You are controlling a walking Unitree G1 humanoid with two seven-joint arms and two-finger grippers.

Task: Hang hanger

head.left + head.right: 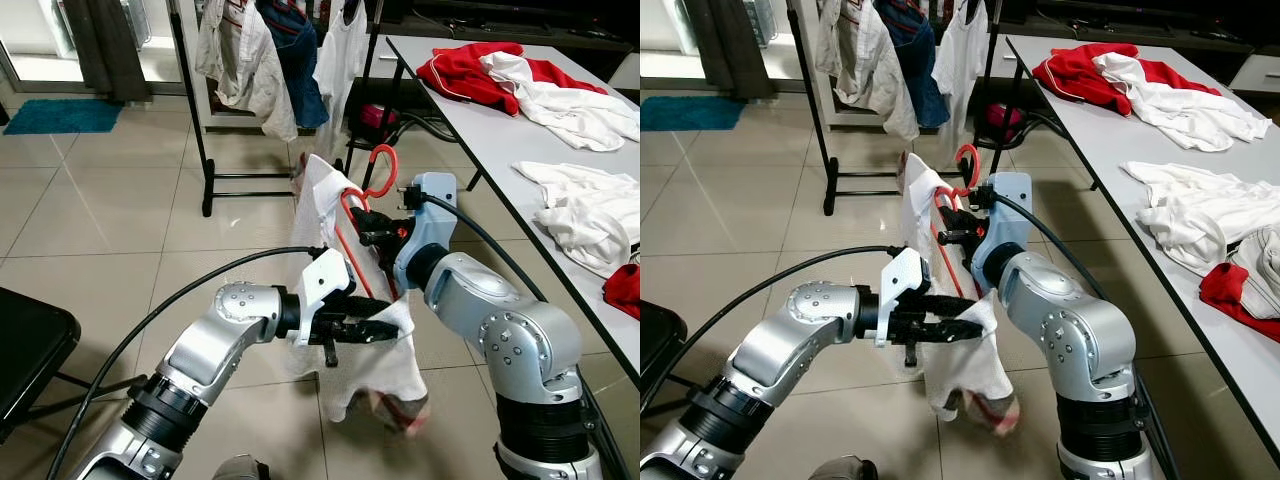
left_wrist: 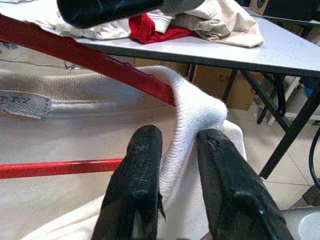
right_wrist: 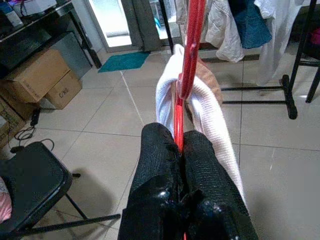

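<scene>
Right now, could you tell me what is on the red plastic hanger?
A white knit garment drapes over the red plastic hanger, leaving much of its frame in view.

Right pincer [image 3: 178, 150] with both black fingers pressed onto a red hanger [image 3: 191, 50] draped in a white knit garment [image 3: 210, 107], above tiled floor; black chair [image 3: 30, 185], cardboard boxes [image 3: 37, 75], clothes rack [image 3: 280, 75] behind

The two head views look forward and down over both arms, sharing the tiled floor [image 1: 100, 220] and the long grey table [image 1: 1110, 150]. Each wrist view looks closely along its own black fingers.
</scene>
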